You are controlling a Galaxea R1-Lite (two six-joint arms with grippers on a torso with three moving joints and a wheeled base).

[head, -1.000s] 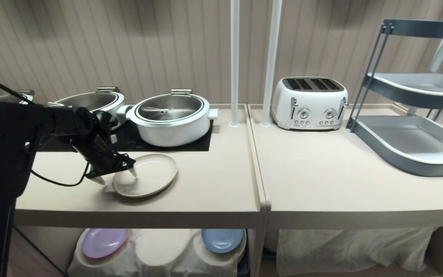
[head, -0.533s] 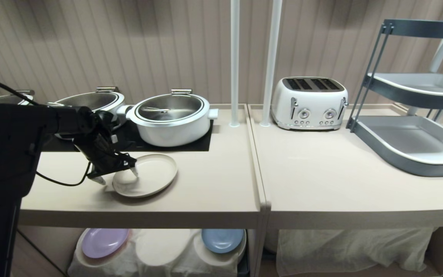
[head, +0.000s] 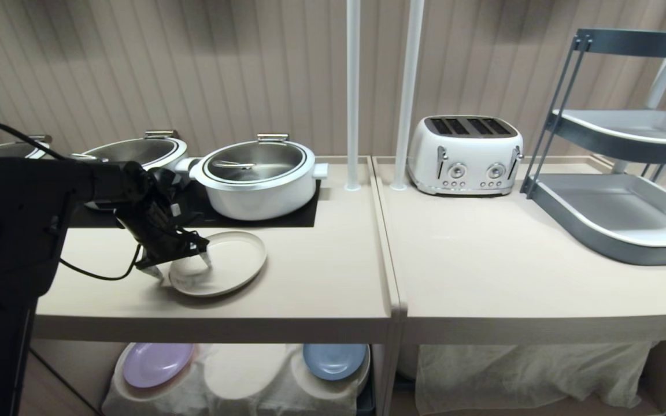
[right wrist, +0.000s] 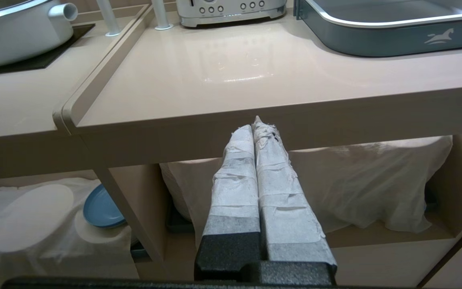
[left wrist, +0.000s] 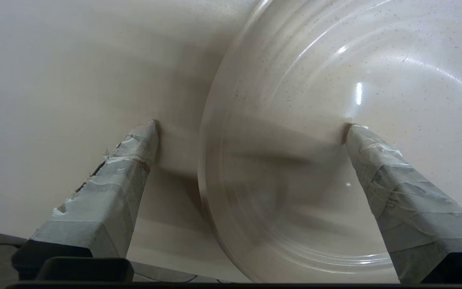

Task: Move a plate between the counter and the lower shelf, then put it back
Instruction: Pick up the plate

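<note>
My left gripper [head: 180,263] sits at the left of the head frame, low over the tabletop [head: 310,277], jaws spread wide and straddling the near-left rim of the cream plate [head: 220,263]. One fingertip [left wrist: 144,136] is outside the rim, down by the bare tabletop; the other [left wrist: 359,138] is inside the plate's well. Whether either tip actually touches the plate I can't quite tell, since the rim is blurred in my left wrist view. The plate lies flat left of centre in the head frame, just in front of the black cooktop panel [head: 304,216] and the white pot [head: 258,179]. Along the bottom of the frame, the lower shelf [head: 240,375] shows its wrinkled white cloth with a lilac plate [head: 156,364] at the left hump and a blue plate [head: 333,359] at the right. My right gripper [right wrist: 257,132] hangs below the front edge of the neighbouring worktop, jaws pressed together on nothing.
</note>
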